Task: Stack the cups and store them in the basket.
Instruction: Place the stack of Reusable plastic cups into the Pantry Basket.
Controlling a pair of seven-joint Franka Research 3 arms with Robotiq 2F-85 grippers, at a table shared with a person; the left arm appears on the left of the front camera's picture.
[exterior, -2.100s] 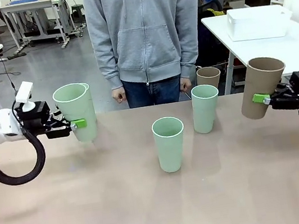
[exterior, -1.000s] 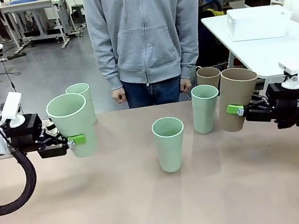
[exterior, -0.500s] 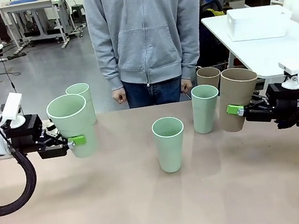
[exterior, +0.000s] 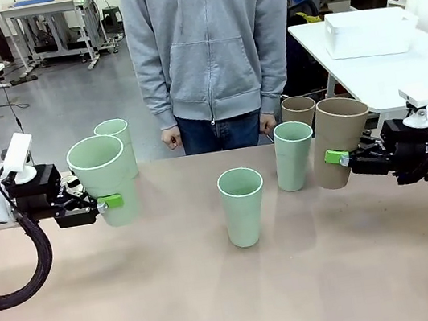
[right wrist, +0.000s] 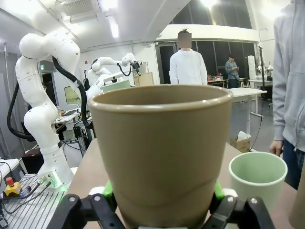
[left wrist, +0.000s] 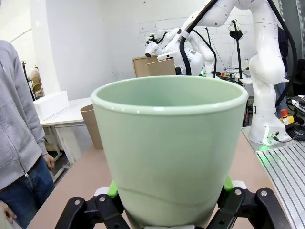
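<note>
My left gripper (exterior: 113, 199) is shut on a mint green cup (exterior: 102, 174), upright, at the table's left; its wrist view has this cup (left wrist: 169, 143) between the green pads (left wrist: 112, 189). On the right, my right gripper (exterior: 336, 158) is shut on a tan cup (exterior: 342, 136), also upright (right wrist: 159, 148), close beside a free mint cup (exterior: 293, 154) (right wrist: 257, 177). Another mint cup (exterior: 243, 205) stands mid-table. A tan cup (exterior: 297, 109) and a mint cup (exterior: 113, 131) stand at the far edge. Whether the held cups touch the table I cannot tell. The white basket (exterior: 369, 32) sits on a side table.
A person in a grey hoodie (exterior: 211, 47) stands at the far edge, hands (exterior: 170, 139) hanging down at the sides. The side table (exterior: 427, 65) runs along the back right. Bare tabletop (exterior: 237, 303) lies in front of the cups.
Since the earliest frame both arms have moved their cups; the right one came inward beside the mint cup, the left came nearer the front camera. Over the last second nothing has moved.
</note>
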